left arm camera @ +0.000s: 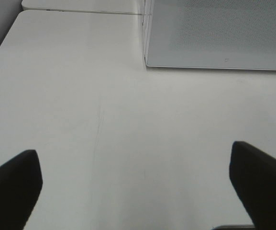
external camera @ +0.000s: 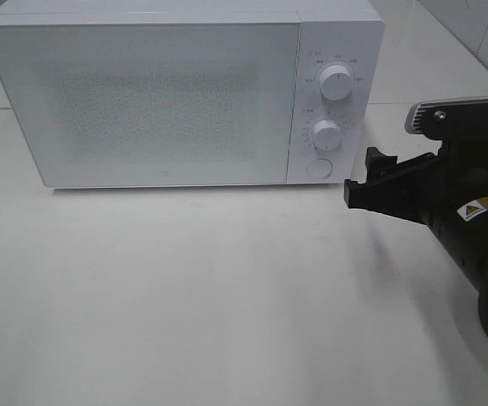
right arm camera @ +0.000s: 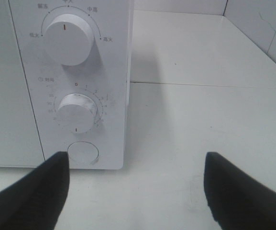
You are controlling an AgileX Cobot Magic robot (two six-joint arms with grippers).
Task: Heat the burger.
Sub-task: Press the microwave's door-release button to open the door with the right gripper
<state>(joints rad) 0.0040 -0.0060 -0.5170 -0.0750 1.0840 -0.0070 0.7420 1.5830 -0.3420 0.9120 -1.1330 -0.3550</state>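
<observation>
Right jaws are standing wide apart, gripping nothing; fingers (right arm camera: 32,196) are showing at the lower corners of the right wrist frame, over bare table (external camera: 184,296). In the exterior view the right arm (external camera: 472,220) is reaching in from the right edge, tips sitting near the microwave's (external camera: 167,93) lower right corner, beside the round button (external camera: 318,167); can't tell contact. Timer knob (external camera: 326,133) and power knob (external camera: 337,82) are sitting above it. Microwave is filling the upper half of the frame, door shut. Left jaws are also gaping, empty, hanging over table, microwave corner at upper right of that frame. Burger: no view is showing it, can't tell where.
</observation>
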